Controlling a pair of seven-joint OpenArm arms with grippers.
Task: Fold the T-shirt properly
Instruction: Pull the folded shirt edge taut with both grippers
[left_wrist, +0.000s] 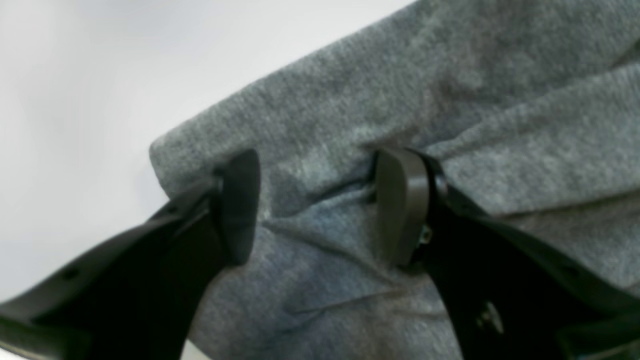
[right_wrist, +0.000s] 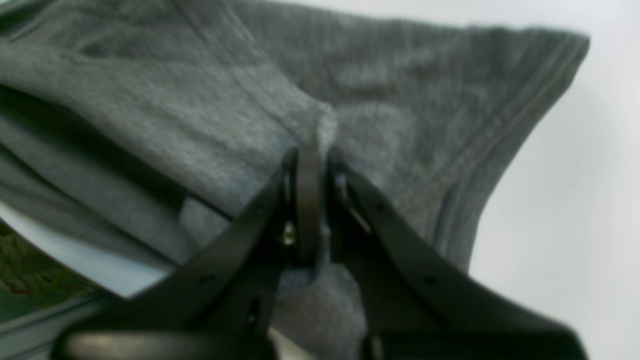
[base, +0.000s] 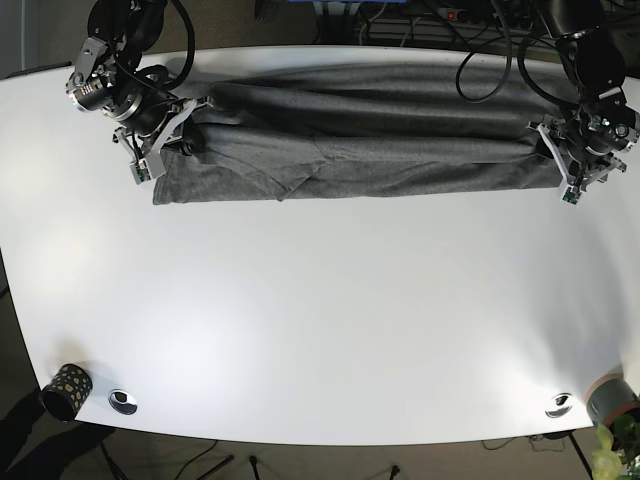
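A dark grey T-shirt (base: 360, 135) lies stretched in a long folded band across the far part of the white table (base: 320, 300). At the band's left end in the base view, my right gripper (base: 188, 128) pinches the cloth. The right wrist view shows that gripper (right_wrist: 317, 165) shut on a raised ridge of the T-shirt (right_wrist: 410, 100), near a stitched hem. My left gripper (base: 555, 150) is at the band's other end. Seen from the left wrist, it (left_wrist: 320, 205) stands open, its fingertips (left_wrist: 240, 205) pressed down either side of a fold near the T-shirt's (left_wrist: 400, 90) corner.
A small dark patterned cup (base: 65, 390) stands at the table's near left corner beside a metal disc (base: 123, 401). Another disc (base: 558, 405) and a grey object (base: 612, 400) sit at the near right corner. Cables (base: 420, 20) hang behind the far edge.
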